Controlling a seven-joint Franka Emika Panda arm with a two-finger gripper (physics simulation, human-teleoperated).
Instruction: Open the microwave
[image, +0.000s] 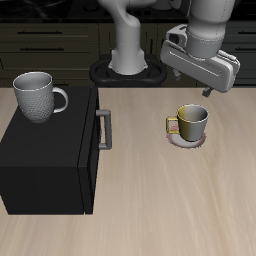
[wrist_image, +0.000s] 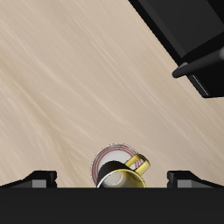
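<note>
The microwave (image: 45, 150) is a large matte black box on the table, and its door is shut. Its grey vertical bar handle (image: 103, 128) is on the face turned toward the yellow mug. My gripper (image: 205, 90) hangs in the air above and behind that mug, well away from the handle. In the wrist view my gripper (wrist_image: 112, 179) is open with nothing between its fingertips (wrist_image: 39, 178), and the table lies far below. Part of the microwave (wrist_image: 188, 31) shows in that view too.
A grey mug (image: 35, 96) stands on top of the microwave. A yellow mug (image: 190, 121) sits on a small pinkish plate (image: 185, 141) beside the handle, almost under my gripper (wrist_image: 122, 172). Dark cabinet drawers (image: 50, 40) line the back.
</note>
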